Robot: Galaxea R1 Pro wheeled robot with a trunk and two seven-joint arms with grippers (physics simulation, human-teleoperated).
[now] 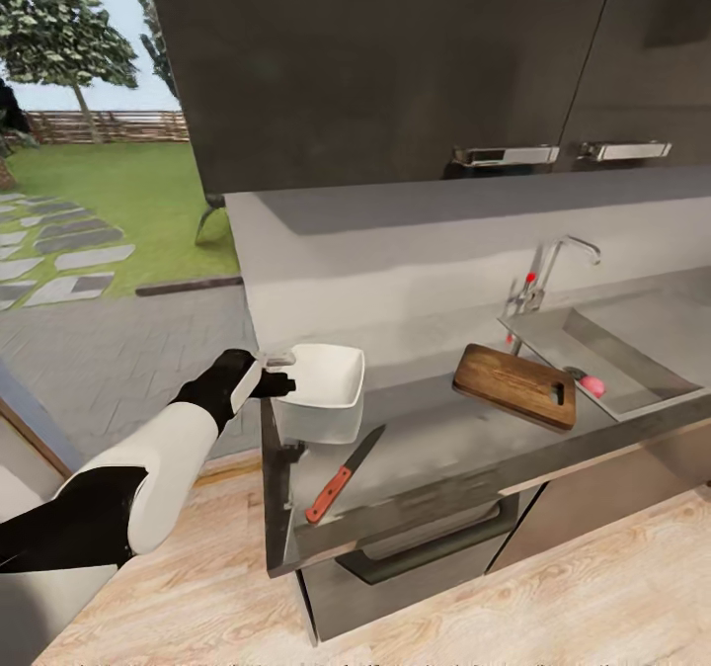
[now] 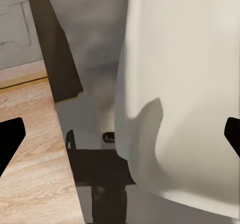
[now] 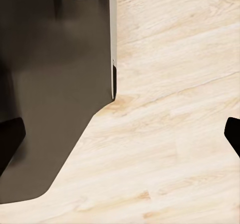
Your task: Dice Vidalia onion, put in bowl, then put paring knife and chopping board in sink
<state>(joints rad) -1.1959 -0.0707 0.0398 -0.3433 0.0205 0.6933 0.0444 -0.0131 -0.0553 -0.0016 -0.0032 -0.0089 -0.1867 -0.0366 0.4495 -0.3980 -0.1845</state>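
Our left gripper (image 1: 279, 372), fingers spread, meets the bowl (image 1: 321, 377) rim; we should close gently, squarely.

The countertop (image 1: 434, 449) between the knife (image 1: 343, 475) and the board (image 1: 516, 385) is left bare, so a way in from the front edge is offered there. The left end is taken up by the bowl (image 1: 322, 389), with the left gripper (image 1: 269, 374) at its rim. Reach from above is limited by the upper cabinets (image 1: 395, 63). The sink (image 1: 642, 360) is partly overlapped by the board's corner, and access from behind is crowded by the tap (image 1: 545, 273).
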